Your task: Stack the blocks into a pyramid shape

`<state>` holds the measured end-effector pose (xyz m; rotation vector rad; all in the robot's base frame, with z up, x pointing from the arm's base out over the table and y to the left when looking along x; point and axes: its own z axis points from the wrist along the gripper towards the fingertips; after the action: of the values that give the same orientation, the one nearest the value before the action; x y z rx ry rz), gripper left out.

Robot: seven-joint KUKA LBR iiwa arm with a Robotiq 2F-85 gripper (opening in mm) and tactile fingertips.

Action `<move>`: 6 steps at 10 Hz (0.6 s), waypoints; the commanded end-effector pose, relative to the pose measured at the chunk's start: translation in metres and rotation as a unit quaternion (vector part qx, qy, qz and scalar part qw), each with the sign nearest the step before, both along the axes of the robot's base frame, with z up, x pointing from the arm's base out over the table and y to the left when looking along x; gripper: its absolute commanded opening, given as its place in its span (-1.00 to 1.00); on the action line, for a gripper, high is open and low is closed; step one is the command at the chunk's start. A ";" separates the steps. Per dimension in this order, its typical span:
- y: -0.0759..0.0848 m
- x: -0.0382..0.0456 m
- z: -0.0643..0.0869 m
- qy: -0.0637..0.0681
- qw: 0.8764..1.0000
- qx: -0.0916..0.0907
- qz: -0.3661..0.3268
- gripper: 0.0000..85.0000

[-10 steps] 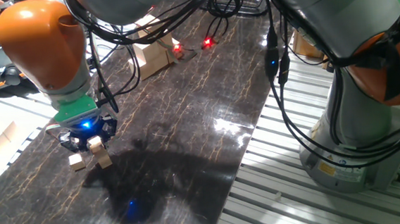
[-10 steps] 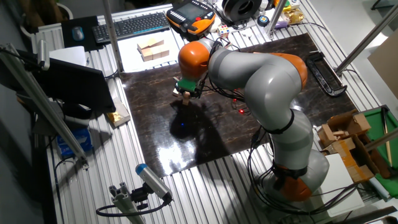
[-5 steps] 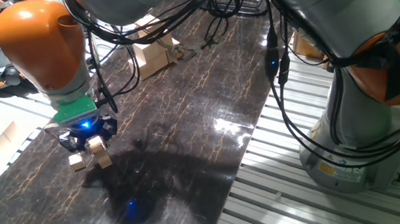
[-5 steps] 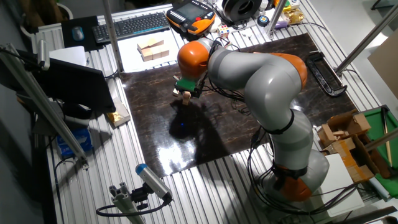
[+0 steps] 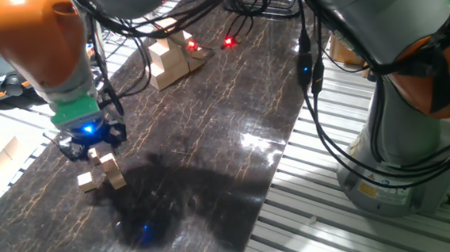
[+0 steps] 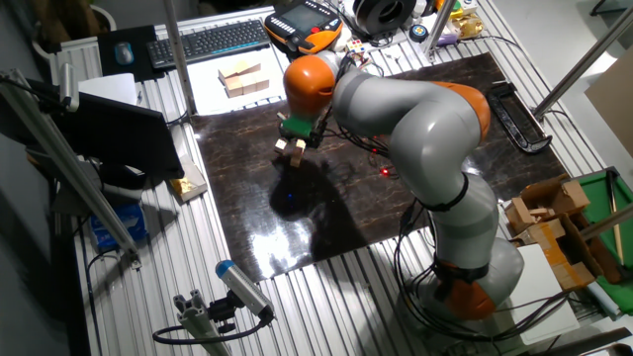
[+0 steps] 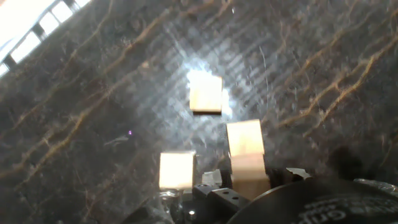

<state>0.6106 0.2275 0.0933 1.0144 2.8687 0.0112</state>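
Three light-tan blocks lie on the dark marbled mat (image 5: 209, 119) under my gripper (image 5: 92, 149). In the hand view one block (image 7: 206, 93) lies furthest ahead and one block (image 7: 176, 170) lies near left. A taller pile (image 7: 245, 138) at near right looks like one block on another. From the side I see the single block (image 5: 87, 182) and the pile (image 5: 113, 172). My gripper (image 7: 249, 182) hovers just above the pile, jaws spread wider than a block and holding nothing. It also shows in the other fixed view (image 6: 294, 136). More blocks (image 6: 242, 77) sit on a white sheet beyond the mat.
A pile of larger wooden pieces (image 5: 170, 60) stands at the mat's far end beside red lights. A keyboard (image 6: 206, 42) and a teach pendant (image 6: 305, 25) lie behind the mat. The arm's base (image 5: 402, 153) and cables stand at the right on the slatted table.
My gripper has lifted up and slightly left, away from the blocks. The block it was down on stays on the pile.
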 end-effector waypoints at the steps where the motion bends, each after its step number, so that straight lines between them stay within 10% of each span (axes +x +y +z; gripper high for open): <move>1: -0.001 0.0043 0.002 0.000 1.000 0.003 -0.003 0.29; 6: -0.006 0.0351 -0.006 -0.004 1.000 0.001 -0.004 0.26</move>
<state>0.6464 0.2209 0.0873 1.0214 2.8590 0.0163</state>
